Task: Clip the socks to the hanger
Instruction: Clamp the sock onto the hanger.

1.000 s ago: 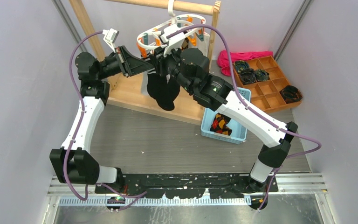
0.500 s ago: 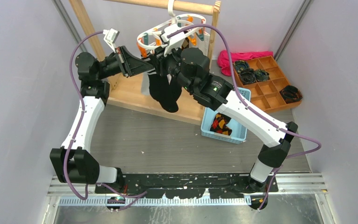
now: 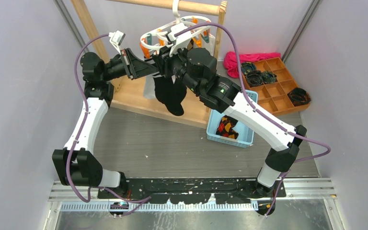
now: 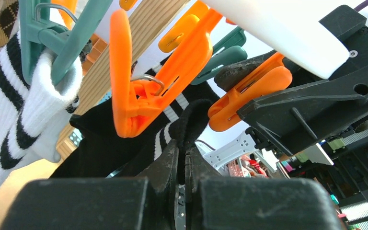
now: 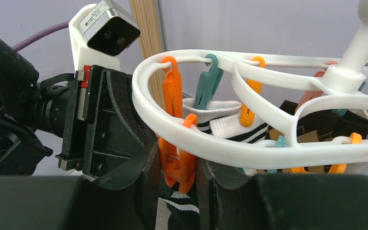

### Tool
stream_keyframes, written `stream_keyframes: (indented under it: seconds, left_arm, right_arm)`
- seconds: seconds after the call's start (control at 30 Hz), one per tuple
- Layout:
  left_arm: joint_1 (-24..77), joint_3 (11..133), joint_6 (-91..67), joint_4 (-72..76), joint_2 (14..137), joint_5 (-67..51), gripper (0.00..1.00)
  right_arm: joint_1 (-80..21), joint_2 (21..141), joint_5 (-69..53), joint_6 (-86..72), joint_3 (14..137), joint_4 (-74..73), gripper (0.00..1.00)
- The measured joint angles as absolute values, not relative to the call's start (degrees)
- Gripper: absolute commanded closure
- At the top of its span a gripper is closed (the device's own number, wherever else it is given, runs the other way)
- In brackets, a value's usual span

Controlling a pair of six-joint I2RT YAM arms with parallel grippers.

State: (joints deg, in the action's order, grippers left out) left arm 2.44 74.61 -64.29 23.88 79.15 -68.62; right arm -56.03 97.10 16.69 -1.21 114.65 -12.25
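Observation:
The white oval hanger [image 3: 186, 21] hangs by its hook from a wooden rail. It also shows in the right wrist view [image 5: 249, 149]. A black sock [image 3: 169, 95] with white cuff stripes hangs under the hanger's near rim. My left gripper [image 4: 182, 149] is shut on the sock's cuff edge [image 4: 192, 120] and holds it up just below an orange clip [image 4: 251, 88]. My right gripper [image 5: 178, 165] is closed around that orange clip [image 5: 185, 152], one finger on each side of it. The striped cuff [image 5: 184, 206] shows just below the clip. The second black sock is hidden.
White socks with black stripes [image 4: 24, 110] and argyle socks [image 5: 326, 125] hang clipped on the hanger. A wooden rack base [image 3: 134, 98] lies under it. A blue basket [image 3: 243, 138] with argyle socks, a wooden compartment tray [image 3: 274, 85] and a pink cloth [image 3: 247, 58] stand to the right.
Both grippers have hardly moved. The grips have not changed.

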Motion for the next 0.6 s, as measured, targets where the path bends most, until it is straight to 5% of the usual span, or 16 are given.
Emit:
stream_keyframes:
  seconds: [0.6]
  left_arm:
    - [2.44,75.94,-64.58,22.24,80.29,-68.77,1.00]
  right_arm:
    - [-55.99,97.10,15.73,-1.67,114.65,-12.27,0.88]
